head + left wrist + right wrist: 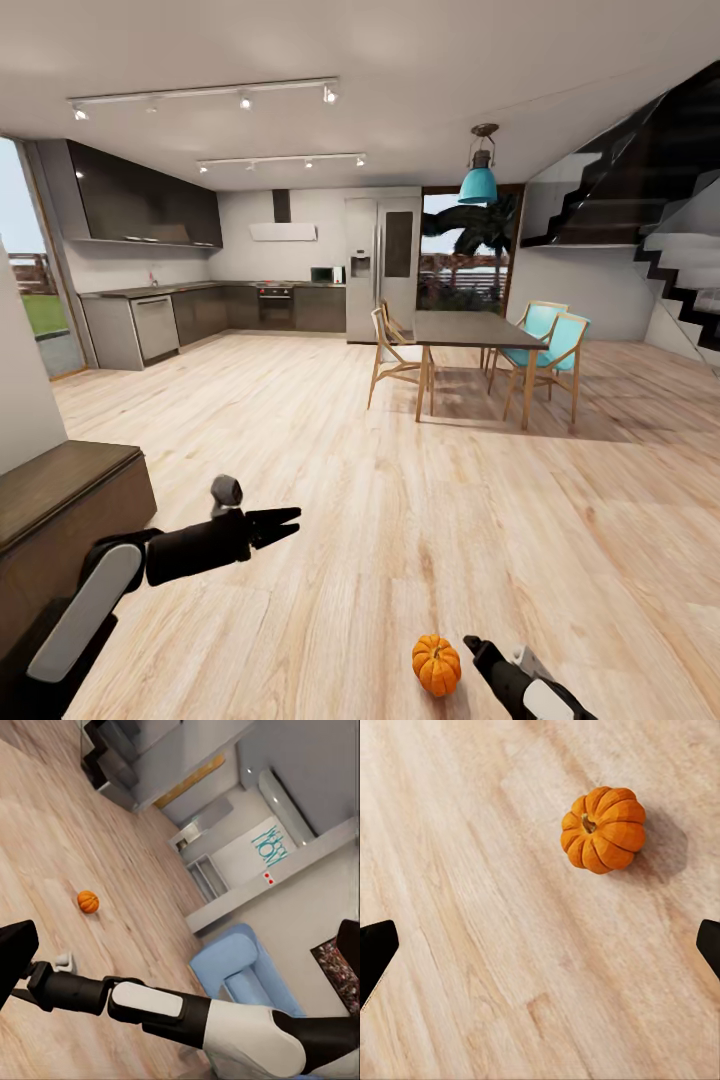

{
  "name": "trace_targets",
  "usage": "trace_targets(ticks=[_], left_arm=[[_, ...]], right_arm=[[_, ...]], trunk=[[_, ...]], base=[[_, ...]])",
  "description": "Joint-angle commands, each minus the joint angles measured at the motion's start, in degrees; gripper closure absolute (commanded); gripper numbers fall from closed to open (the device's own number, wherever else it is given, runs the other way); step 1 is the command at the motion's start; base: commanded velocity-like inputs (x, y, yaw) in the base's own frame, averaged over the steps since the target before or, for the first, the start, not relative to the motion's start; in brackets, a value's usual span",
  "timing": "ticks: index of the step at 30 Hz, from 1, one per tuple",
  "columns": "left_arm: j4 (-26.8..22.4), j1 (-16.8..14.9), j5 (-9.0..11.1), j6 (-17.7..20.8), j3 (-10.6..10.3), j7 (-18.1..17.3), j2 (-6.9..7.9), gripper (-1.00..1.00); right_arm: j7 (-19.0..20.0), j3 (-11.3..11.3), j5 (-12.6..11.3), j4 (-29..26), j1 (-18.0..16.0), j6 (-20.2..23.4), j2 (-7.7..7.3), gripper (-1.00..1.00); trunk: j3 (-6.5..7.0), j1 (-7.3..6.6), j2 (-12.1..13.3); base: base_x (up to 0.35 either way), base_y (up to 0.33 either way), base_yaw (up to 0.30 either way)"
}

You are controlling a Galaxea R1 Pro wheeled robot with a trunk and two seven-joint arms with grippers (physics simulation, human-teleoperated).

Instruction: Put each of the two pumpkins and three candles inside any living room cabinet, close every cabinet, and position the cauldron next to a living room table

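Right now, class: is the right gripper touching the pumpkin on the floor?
Apart. In the right wrist view the pumpkin sits on bare wooden floor, with open floor between it and the right gripper's two fingertips, which are spread wide at the picture's edges.

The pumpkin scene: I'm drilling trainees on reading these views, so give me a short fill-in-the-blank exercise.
1. The pumpkin lies on the wooden ____.
2. Of the two grippers, the one beside the pumpkin is the ____ gripper.
3. The pumpkin is ____ in colour.
4. The chairs at the right side of the dining table have ____ seats.

Missing words: floor; right; orange; blue
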Motion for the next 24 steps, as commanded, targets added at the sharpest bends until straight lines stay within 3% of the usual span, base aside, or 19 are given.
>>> trace_targets(ticks=[1,3,7,10,14,21,24], left_arm=[[0.2,-0.38,-0.21,0.1,-0.13,-0.42,-0.19,-1.0],[0.53,-1.39,-0.25,0.1,-0.46,-1.08,-0.63,-1.0],[0.94,-2.8,-0.32,0.1,-3.83,-1.97,-0.98,-1.0],[1.08,-3.11,-0.32,0.1,-5.13,-2.18,-1.0,-1.0],[0.88,-3.24,-0.31,0.1,-5.94,-2.3,-0.92,-1.0],[0.49,-3.27,-0.26,0.1,-6.11,-2.32,-0.87,-1.0],[0.52,-3.28,-0.26,0.1,-6.11,-2.33,-0.89,-1.0]], right_arm=[[0.46,-0.46,-0.02,-0.06,-0.02,0.31,-0.06,-1.0],[0.99,-0.53,-0.04,-0.12,-0.08,0.31,-0.2,-1.0],[1.66,-0.47,-0.05,-0.22,-1.01,0.37,0.1,-1.0],[1.95,-0.42,-0.04,0.05,-1.41,3.43,0.09,-1.0],[2.06,-0.4,-0.01,0.19,-1.63,7.66,0.22,-1.0],[2.29,-0.64,-0.04,0.03,-1.68,8.54,-0.29,-1.0],[4.1,-0.64,-0.05,0.0,-1.69,8.63,-0.38,-1.0]], trunk=[[-0.06,-0.01,-0.03],[-0.06,-0.01,-0.03],[-0.06,-0.01,-0.03],[-0.06,-0.01,-0.03],[-0.06,-0.01,-0.03],[-0.06,-0.01,-0.03],[-0.6,0.65,-1.23]], base=[[0.0,0.0,0.0],[0.0,0.0,0.0],[0.0,0.0,0.0],[0.0,0.0,0.0],[0.0,0.0,0.0],[0.0,0.0,0.0],[0.0,0.0,0.0]])
